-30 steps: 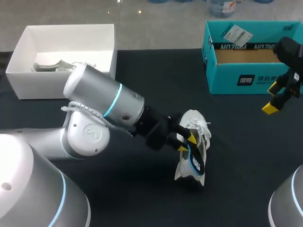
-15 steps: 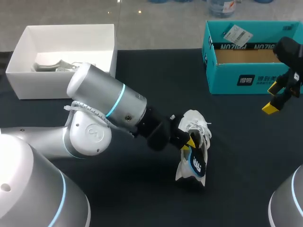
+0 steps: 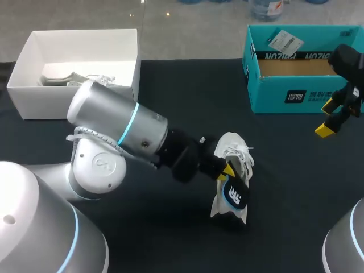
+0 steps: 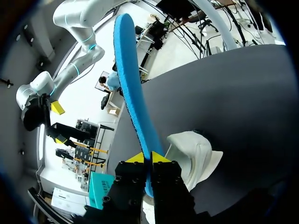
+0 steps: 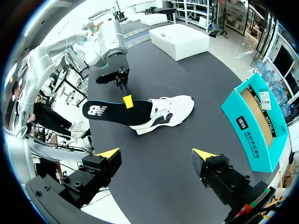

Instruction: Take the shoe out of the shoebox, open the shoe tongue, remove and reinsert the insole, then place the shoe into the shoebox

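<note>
A white shoe (image 3: 234, 152) lies on the dark table near the middle, also seen in the right wrist view (image 5: 170, 109). Its insole (image 3: 235, 195), black on top with a white logo and blue underneath, sticks out of the shoe's opening. My left gripper (image 3: 227, 170) is shut on the insole's edge; in the left wrist view the blue insole (image 4: 131, 93) rises from between the closed tips of my left gripper (image 4: 148, 157), with the shoe (image 4: 194, 156) just beside them. My right gripper (image 3: 333, 119) hangs open at the table's right, in front of the teal shoebox (image 3: 284, 85), far from the shoe.
A white box (image 3: 74, 91) stands at the back left with a pale shoe (image 3: 71, 78) inside. The teal shoebox's cardboard inside is bare and a tag lies on its flap. In the right wrist view, dark table lies between my open right gripper (image 5: 156, 156) and the shoe.
My left gripper has closed on the insole. The left arm's elbow has shifted to the left, and the insole has turned slightly, its logo facing up more. The right arm has kept still.
</note>
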Motion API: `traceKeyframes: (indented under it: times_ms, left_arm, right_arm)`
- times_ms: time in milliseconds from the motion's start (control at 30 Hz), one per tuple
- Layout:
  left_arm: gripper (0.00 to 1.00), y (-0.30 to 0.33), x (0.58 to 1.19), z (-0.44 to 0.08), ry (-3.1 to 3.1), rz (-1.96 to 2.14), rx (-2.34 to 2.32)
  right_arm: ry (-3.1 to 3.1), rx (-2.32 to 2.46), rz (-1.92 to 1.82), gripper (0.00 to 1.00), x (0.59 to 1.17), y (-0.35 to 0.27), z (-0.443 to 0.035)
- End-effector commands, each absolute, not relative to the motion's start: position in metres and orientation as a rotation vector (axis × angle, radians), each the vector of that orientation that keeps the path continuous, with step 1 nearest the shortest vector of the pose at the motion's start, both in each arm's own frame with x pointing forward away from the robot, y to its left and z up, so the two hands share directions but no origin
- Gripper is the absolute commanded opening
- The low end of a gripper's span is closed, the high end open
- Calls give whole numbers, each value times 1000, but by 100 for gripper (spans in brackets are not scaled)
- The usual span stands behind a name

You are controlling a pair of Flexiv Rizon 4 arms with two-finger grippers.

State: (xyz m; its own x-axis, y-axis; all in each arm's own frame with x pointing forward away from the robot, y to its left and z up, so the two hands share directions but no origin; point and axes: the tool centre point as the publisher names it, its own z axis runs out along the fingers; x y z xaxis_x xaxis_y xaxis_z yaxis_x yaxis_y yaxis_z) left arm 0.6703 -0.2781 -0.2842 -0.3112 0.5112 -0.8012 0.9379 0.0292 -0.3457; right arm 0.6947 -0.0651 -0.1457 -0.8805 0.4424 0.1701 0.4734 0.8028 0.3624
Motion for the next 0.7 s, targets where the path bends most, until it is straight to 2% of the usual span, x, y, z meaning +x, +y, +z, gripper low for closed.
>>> traceKeyframes:
  times_ms: [33, 700]
  left_arm:
    - [0, -275, 660, -282, 1851, -1226, 1437]
    - [0, -271, 661, -288, 1902, -1238, 1211]
  right_arm:
    - [-2907, -739, -609, 100, 697, -64, -146]
    - [-2907, -739, -609, 100, 697, -64, -146]
